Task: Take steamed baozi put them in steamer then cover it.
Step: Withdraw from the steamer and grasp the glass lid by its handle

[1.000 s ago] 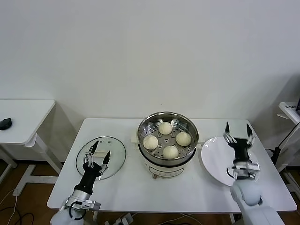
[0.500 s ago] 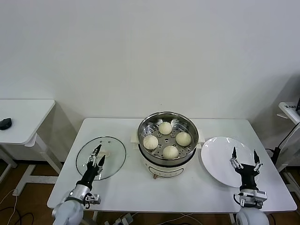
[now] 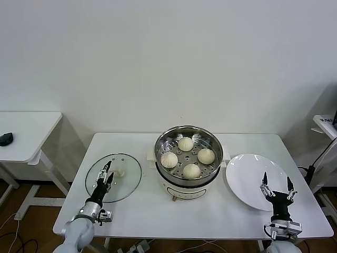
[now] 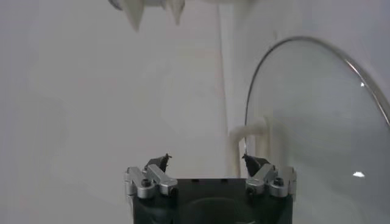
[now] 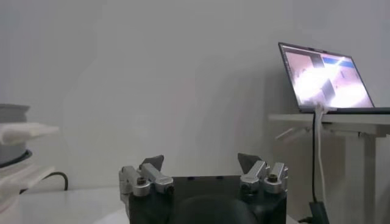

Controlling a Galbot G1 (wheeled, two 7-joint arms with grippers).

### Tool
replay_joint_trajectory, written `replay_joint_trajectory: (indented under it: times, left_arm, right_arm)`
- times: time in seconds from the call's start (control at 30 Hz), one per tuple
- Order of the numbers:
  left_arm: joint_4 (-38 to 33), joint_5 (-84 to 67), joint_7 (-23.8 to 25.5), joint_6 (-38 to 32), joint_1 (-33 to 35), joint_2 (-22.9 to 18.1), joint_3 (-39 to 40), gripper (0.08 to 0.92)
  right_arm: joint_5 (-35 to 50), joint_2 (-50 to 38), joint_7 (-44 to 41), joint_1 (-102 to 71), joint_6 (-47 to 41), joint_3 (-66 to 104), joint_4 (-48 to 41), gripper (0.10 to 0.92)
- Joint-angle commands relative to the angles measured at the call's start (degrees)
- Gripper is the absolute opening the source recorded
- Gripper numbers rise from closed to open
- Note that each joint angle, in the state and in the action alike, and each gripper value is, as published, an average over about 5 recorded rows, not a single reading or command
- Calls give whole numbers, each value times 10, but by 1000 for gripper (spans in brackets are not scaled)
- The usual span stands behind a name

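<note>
In the steamer (image 3: 188,138), four baozi (image 3: 185,144)

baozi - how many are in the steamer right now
4, all on the perforated tray in the steamer: rear, robot's left, robot's right, front. None seen elsewhere.

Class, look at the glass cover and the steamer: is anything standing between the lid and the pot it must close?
Nothing visible does. The cover lies flat on the table to the left of the steamer, with bare tabletop between them. The left gripper, jaws open, hovers over the cover.
</note>
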Motion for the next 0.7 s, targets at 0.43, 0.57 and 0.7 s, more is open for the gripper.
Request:
replay_joint_trajectory:
  times: [0.43, 0.57, 0.7]
  left_arm:
    - [74, -7, -32, 3, -64, -27, 15, 823]
    - [79, -9, -28, 2, -65, -26, 16, 805]
    - [82, -16, -23, 2, -63, -25, 17, 714]
  right_arm:
    - [-8, 8, -4, -5, 3, 9, -10, 823]
    - [-9, 6, -5, -6, 3, 11, -10, 823]
    - [-10, 4, -5, -3, 3, 14, -10, 823]
